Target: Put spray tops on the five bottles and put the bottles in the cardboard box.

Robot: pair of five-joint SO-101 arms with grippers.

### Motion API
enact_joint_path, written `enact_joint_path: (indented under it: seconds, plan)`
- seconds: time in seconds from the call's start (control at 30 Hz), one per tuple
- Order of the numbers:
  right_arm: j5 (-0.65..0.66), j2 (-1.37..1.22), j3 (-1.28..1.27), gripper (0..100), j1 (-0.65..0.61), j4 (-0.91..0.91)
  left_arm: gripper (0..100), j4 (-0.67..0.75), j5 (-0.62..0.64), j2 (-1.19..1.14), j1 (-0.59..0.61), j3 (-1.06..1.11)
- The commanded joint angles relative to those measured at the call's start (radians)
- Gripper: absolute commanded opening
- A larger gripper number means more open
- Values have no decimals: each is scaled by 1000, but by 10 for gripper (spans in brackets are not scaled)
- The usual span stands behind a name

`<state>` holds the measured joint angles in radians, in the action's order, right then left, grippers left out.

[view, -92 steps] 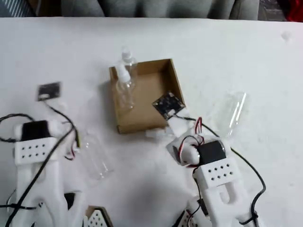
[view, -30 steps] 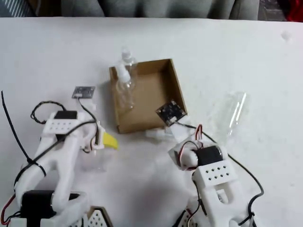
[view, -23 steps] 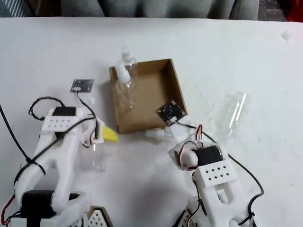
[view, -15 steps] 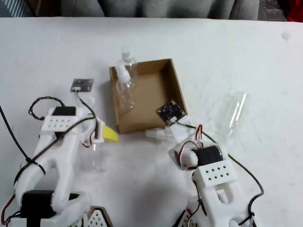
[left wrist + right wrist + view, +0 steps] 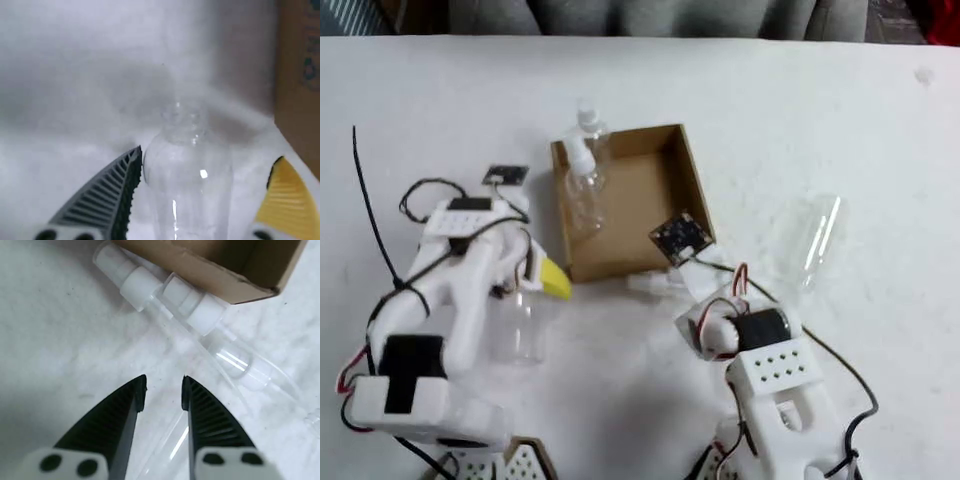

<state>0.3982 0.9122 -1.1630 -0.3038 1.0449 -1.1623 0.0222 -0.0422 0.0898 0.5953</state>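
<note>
White table (image 5: 820, 100), left hand (image 5: 206, 161) apart astride bottle (image 5: 187, 195), cardboard box (image 5: 645, 205) beside, right hand (image 5: 163, 385) ajar.

High cam: fixed, off the arms, looking steeply down on the white worktop (image 5: 880, 120). Far edge sits at top of frame, both arms come in from the bottom edge, box (image 5: 620, 264) is near centre. Widest and farthest view.

Left wrist cam: rides the arm and looks out along the left fingers (image 5: 107, 195). Very close on a clear bottle (image 5: 192, 185) between them, box wall just beside. High cam has the same bottle (image 5: 525, 335) lower left of centre.

Right wrist cam: looks down past the right fingers (image 5: 120, 415) at the worktop, close in. Overlaps high cam at the box's near corner and the two spray tops (image 5: 125, 272) beside it.
</note>
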Motion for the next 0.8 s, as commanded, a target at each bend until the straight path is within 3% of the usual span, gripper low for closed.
enact_joint_path:
  seconds: [0.0, 0.23, 0.4, 0.43, 0.5, 0.77]
  plan:
    - [3, 10, 9, 84, 5, -16, 358, -6, -11, -12, 5, -66]
    - [3, 10, 9, 84, 5, -16, 316, 91, 3, -19, 4, -11]
    - [3, 8, 9, 84, 5, -16, 24, 176, 9, -10, -45, 54]
    - [3, 8, 9, 84, 5, -16, 7, 176, 9, -10, -50, 57]
    - [3, 8, 9, 84, 7, -16, 56, 169, 17, -10, -48, 63]
    - [81, 8, 77, 84, 54, 102, 20, 140, 18, -8, -15, 63]
